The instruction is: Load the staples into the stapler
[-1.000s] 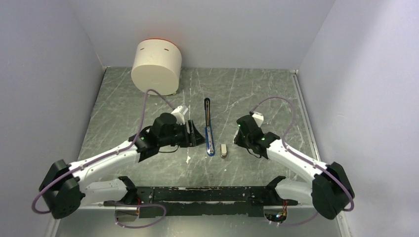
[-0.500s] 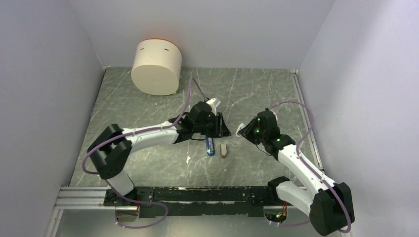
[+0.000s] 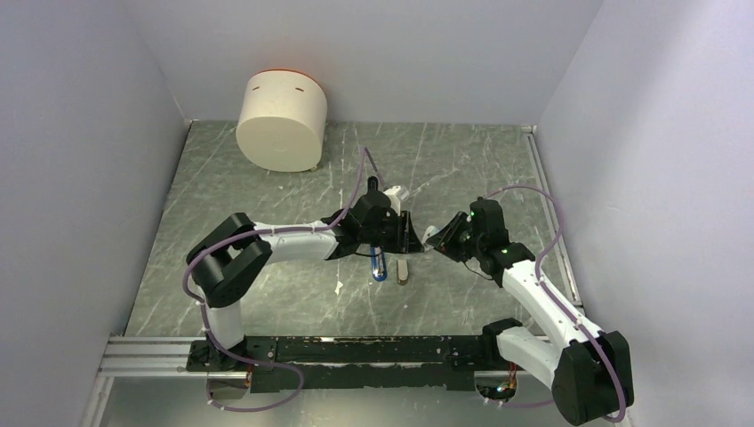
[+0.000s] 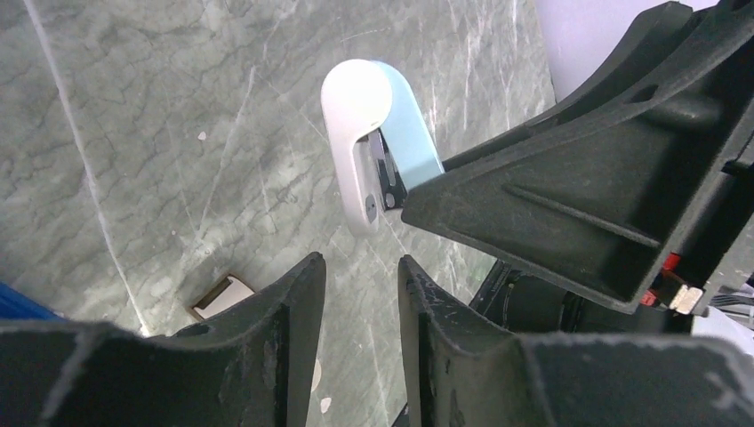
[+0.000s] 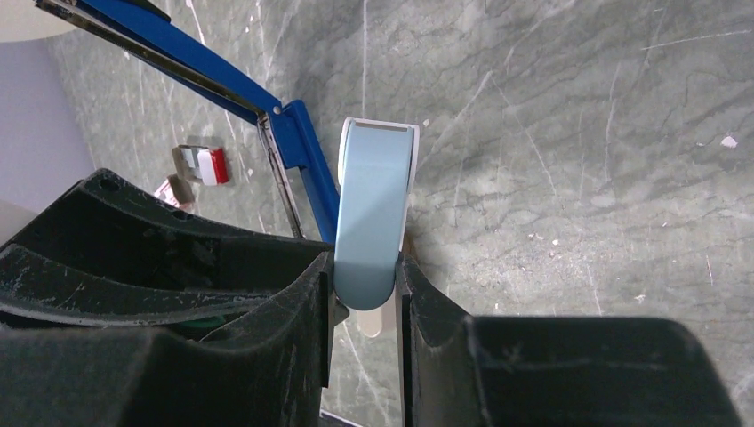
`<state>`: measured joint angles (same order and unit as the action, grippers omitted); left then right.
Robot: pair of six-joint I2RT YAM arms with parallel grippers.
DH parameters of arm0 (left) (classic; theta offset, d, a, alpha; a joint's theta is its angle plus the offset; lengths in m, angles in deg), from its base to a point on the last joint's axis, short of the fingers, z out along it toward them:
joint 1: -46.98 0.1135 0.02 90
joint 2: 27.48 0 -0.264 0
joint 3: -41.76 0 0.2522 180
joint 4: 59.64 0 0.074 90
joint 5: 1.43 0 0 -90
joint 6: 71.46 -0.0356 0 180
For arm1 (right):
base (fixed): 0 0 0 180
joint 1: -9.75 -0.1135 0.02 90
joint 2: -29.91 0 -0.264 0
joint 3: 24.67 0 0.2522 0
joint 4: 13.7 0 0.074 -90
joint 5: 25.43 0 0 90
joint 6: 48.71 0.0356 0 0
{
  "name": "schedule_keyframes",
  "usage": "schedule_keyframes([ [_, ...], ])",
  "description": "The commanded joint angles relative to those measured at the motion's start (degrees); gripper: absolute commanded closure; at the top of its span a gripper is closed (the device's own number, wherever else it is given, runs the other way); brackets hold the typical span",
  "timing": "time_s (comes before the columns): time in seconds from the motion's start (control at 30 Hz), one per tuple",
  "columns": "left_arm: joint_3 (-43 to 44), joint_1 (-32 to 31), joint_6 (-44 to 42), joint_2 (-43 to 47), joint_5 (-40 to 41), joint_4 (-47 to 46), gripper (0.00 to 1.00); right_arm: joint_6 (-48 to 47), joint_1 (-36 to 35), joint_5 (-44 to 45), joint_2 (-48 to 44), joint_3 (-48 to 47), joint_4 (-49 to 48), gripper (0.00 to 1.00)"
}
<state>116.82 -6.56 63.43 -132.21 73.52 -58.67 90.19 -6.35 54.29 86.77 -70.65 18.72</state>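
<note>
Staples (image 5: 212,165): right wrist view, not overhead

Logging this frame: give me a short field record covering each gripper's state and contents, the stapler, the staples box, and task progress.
left gripper: open, empty, close to the piece held by the other arm
right gripper: shut on pale-blue piece
stapler: on the table, top arm swung open
staples box: red, lying on the table near the stapler, no gripper on it
task progress: neither gripper holds the staples; loading not yet done
</note>
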Motion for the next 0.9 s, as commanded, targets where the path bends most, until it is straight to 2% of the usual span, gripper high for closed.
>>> schedule_keyframes([
  [0.0,2.0,-0.4,-2.7,-1.2,-0.8,-4.1,0.59,-0.3,0.6,-1.8,-0.7,-0.5,1.2,0.84],
  [0.17,1.4,-0.5,-2.9,-1.5,-0.3,-5.8,0.56,-1.0,0.9,-3.2,0.1,-0.7,1.4,0.84],
  [0.27,1.7,-0.6,-3.3,-1.5,1.2,-5.6,0.60,-1.1,0.9,-3.9,0.1,-0.9,1.5,0.84],
  [0.73,2.1,-0.9,-6.0,-3.5,1.1,-2.9,0.95,-1.1,1.1,-4.3,0.7,-1.1,0.9,0.85],
  [0.87,1.5,-1.0,-7.4,-4.2,1.4,-1.3,0.95,-2.6,1.4,-0.6,1.5,-3.7,5.0,0.85],
])
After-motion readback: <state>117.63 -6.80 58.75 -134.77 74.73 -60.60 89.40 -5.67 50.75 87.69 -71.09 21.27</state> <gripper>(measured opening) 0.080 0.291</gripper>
